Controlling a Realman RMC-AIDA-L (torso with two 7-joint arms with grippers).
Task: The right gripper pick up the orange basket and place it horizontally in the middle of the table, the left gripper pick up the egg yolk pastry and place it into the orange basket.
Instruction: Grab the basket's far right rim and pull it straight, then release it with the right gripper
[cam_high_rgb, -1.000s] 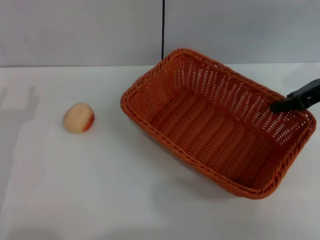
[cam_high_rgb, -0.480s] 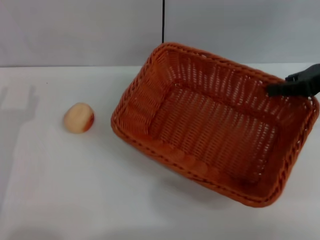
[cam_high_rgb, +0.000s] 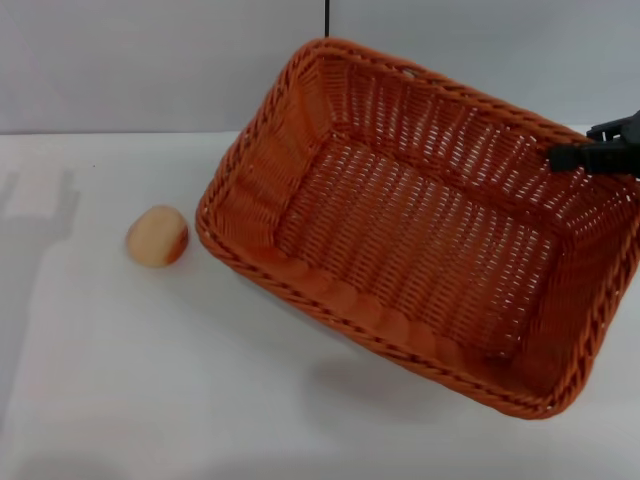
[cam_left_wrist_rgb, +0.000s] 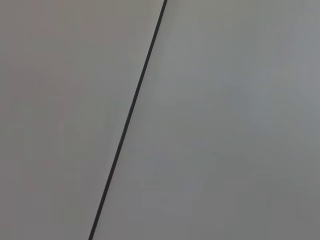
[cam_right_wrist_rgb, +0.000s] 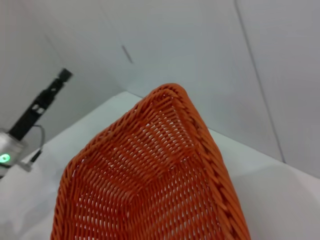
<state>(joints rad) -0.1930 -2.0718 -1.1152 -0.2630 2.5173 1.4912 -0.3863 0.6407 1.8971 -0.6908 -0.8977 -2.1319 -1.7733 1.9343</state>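
The orange basket (cam_high_rgb: 400, 230) hangs tilted above the table (cam_high_rgb: 120, 400), its open side facing the head camera and its shadow on the tabletop below. My right gripper (cam_high_rgb: 567, 157) is shut on the basket's far right rim. The right wrist view looks along the basket's woven inside (cam_right_wrist_rgb: 150, 175). The egg yolk pastry (cam_high_rgb: 157, 236) lies on the table just left of the basket's lower corner, untouched. My left gripper (cam_right_wrist_rgb: 62, 76) appears only in the right wrist view, raised off to the side on its silver wrist with a green light.
A grey wall with a dark vertical seam (cam_high_rgb: 326, 20) stands behind the table. The left wrist view shows only that wall and its seam (cam_left_wrist_rgb: 130, 115). White tabletop stretches in front of and to the left of the pastry.
The basket has risen and swung left, tipping further toward the camera, and its near corner now sits closer to the pastry. My right gripper has climbed with it. The pastry has not moved.
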